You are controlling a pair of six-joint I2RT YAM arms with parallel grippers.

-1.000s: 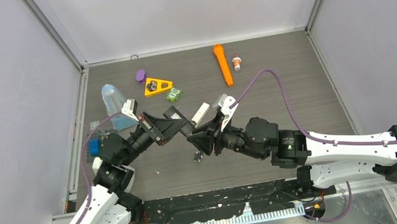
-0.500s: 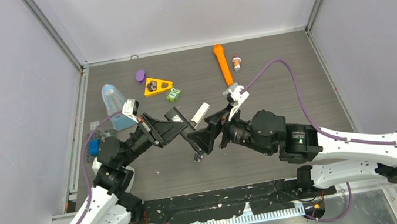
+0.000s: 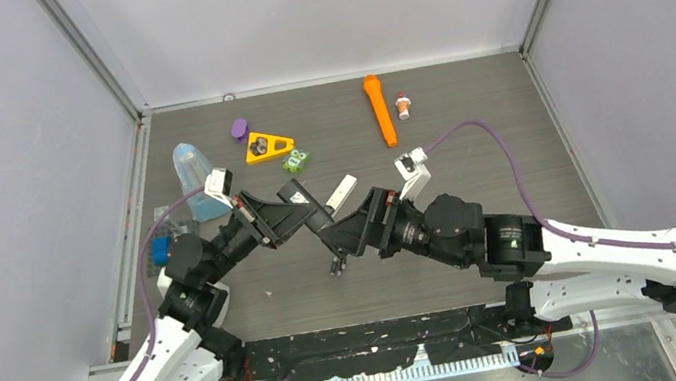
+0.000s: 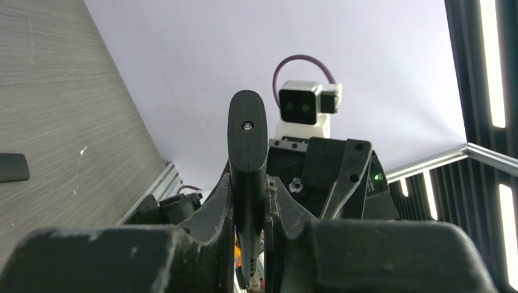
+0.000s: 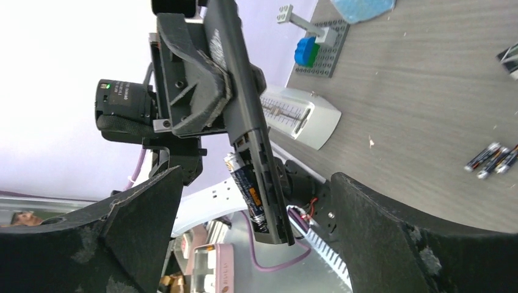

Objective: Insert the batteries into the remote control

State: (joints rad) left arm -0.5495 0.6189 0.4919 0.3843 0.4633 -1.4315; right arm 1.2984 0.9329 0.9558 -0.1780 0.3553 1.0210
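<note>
The dark wood-grain table (image 3: 509, 145) carries both arms, which meet over its middle. The left gripper (image 3: 316, 222) is clamped narrowly on the remote control (image 5: 244, 104), a slim dark bar held off the table. In the left wrist view it stands upright between the two fingers (image 4: 214, 207). The right gripper (image 5: 256, 177) is spread wide and grips nothing. Its two padded fingers (image 5: 146, 226) flank the free end of the remote without touching it. The battery bay at that end is uncovered, and one battery (image 5: 246, 186) lies along it with a lighter tip toward the left gripper. A white bar with small dark marks (image 5: 302, 116) lies flat on the table beyond the remote, just past the left gripper in the top view. An orange flashlight (image 3: 381, 109) and a pale blue bottle (image 3: 194, 180) sit farther out, well apart from each other. A yellow triangle (image 3: 268, 145) lies between them. Three loose batteries (image 5: 492, 160) lie side by side on the table. In the top view they sit just below the two grippers.
</note>
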